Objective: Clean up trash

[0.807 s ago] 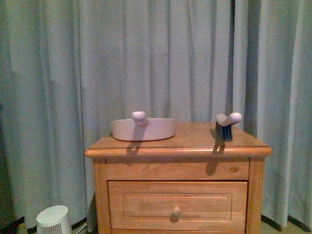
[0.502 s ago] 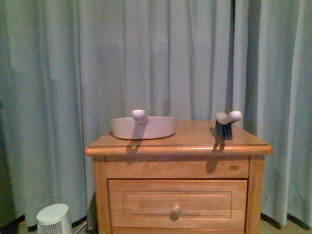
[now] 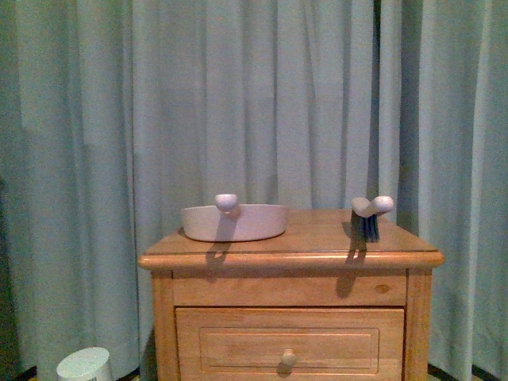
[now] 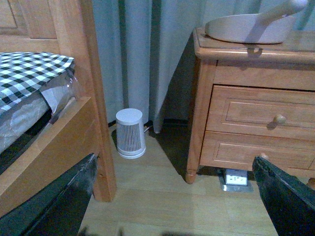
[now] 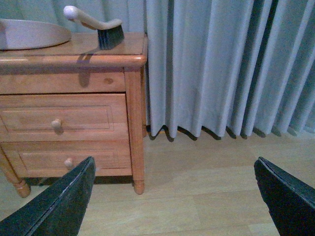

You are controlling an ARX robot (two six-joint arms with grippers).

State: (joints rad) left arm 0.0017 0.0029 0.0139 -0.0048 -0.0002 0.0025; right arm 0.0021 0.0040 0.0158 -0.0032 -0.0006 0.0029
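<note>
The trash is out of view in all three views. My left gripper (image 4: 172, 206) hangs open low over the wooden floor, between a bed frame (image 4: 74, 88) and a wooden nightstand (image 4: 236, 113); nothing sits between its dark fingers (image 4: 54, 201). Also open and empty, my right gripper (image 5: 172, 201) hovers above bare floor to the right of the same nightstand (image 5: 74, 113). Neither arm shows in the front view.
A pale pinkish dustpan (image 3: 234, 222) and a dark-bristled brush (image 3: 367, 216) rest on the nightstand top (image 3: 309, 238). Curtains (image 3: 254, 103) hang behind. A small white ribbed appliance (image 4: 130, 132) stands by the bed, which carries checkered bedding (image 4: 29, 73). A floor socket (image 4: 235, 178) lies under the nightstand.
In the front view the nightstand, dustpan and brush have slid lower in the picture, and the white appliance has sunk toward the bottom edge. Nothing on the nightstand has moved.
</note>
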